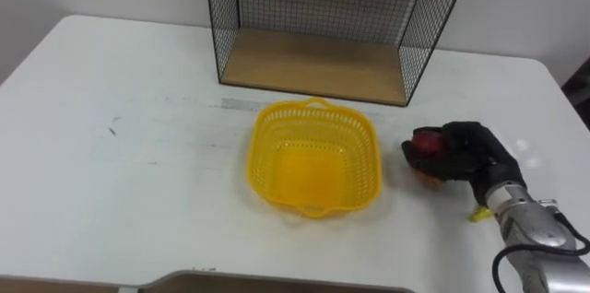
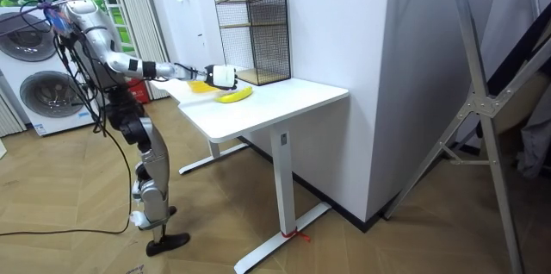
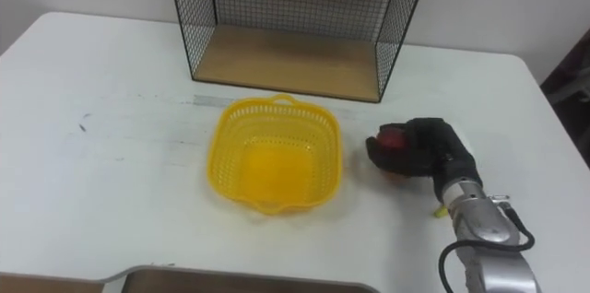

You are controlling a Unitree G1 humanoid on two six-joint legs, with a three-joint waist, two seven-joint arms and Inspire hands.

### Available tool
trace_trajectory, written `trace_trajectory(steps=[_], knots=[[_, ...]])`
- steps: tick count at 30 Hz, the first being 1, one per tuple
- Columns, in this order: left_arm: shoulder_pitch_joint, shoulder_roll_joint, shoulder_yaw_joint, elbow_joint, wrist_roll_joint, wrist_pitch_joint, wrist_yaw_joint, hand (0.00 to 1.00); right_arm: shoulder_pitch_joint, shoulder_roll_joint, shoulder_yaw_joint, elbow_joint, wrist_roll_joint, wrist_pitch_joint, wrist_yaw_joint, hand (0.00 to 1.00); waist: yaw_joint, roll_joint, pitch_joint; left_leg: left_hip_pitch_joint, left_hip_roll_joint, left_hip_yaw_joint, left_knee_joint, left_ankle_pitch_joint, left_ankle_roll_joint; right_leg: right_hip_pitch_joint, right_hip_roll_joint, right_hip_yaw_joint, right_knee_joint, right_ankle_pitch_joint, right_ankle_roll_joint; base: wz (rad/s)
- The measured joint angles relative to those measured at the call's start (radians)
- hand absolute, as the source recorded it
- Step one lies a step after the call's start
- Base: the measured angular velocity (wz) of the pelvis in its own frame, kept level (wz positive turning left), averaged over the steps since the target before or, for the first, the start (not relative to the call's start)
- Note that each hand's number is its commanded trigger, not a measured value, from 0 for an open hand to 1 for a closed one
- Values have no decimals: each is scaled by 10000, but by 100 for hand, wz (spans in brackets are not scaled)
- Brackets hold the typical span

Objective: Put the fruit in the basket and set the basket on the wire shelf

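A yellow plastic basket stands empty in the middle of the white table, in front of the wire shelf. To its right my right hand rests low over the table with its fingers curled round a red fruit. Something orange shows just beneath the hand. A yellow tip of a banana pokes out from under my right forearm; the banana lies near the table's edge in the room view. The basket's inside holds no fruit.
The wire shelf has a wooden bottom board open toward me, and an upper board above it. I stand at the table's long side. Washing machines stand behind me in the room view.
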State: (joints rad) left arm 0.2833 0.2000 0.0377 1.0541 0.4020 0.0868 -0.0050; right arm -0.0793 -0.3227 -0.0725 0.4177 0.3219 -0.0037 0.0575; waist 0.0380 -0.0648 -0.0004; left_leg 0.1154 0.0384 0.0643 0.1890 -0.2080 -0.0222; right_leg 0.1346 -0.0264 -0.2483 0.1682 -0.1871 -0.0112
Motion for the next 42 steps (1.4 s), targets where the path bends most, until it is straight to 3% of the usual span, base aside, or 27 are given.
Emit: trace_trajectory(steps=[5, 11, 22, 29, 33, 42], knots=[[-58, -18, -2, 272, 8, 24, 14, 0, -2, 7, -68, -605, 388, 2, -634, 100, -90, -100, 0, 46, -4, 117, -16, 0, 1, -7, 2, 69, 17, 1, 1, -5], [-131, -143, 5, 249, 13, 172, 12, 0, -3, 18, -430, -2429, 442, 2, -1318, 100, -104, -52, 22, 7, -15, 123, -14, 1, 3, -72, 6, 108, 10, 6, 10, -1], [-255, -172, 219, 253, 23, 151, -53, 0, -7, 23, -298, -3914, -1417, -3, -1288, 100, -19, 79, 19, -51, -16, 121, -41, 1, 2, -131, 16, 131, 1, 3, 14, 0], [-357, -181, 183, 247, 33, 139, -56, 0, -17, -26, 512, -4678, -3425, -7, -739, 100, 259, -172, -46, 15, 12, 193, -63, 1, 1, -176, 69, 346, 43, 8, 5, -7], [-495, -154, 168, 250, 32, 125, -57, 0, -16, -26, 893, -4722, -3712, -3, -217, 100, 460, -192, 10, -49, 13, 185, -82, 0, 2, -294, 51, 341, 161, 9, 4, 0], [-522, 40, -99, 250, 25, 80, -59, 0, -25, -34, 1570, -5620, -4612, 5, 876, 100, 525, -204, 31, -363, 11, 97, -21, 1, 4, -510, 54, 274, 180, 10, 2, 3]])
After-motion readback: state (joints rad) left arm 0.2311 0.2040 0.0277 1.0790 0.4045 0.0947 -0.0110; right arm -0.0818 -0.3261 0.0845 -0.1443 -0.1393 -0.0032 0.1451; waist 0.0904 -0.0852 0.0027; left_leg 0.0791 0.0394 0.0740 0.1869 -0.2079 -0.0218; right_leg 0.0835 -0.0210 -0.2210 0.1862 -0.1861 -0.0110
